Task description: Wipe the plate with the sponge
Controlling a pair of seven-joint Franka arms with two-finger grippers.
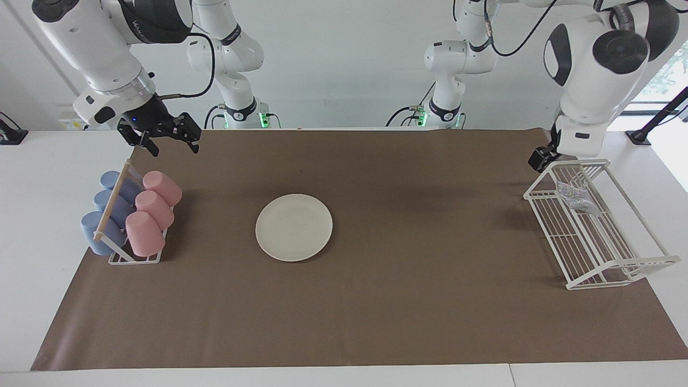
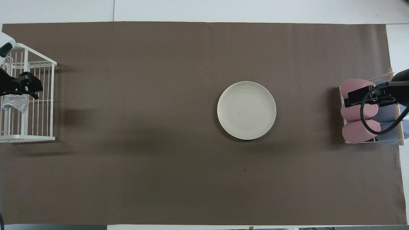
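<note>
- The table is white. A brown mat covers most of its top; bare white strips remain along the edges.
- The plate lies flat on the mat, near its middle.
- A white wire rack stands at the edge of the mat at the left arm's end of the table.
- A cup rack stands on the mat at the right arm's end, holding pink cups and blue cups.

Matt cream plate on matt brown paper — sponge shiny, wrinkled.
</note>
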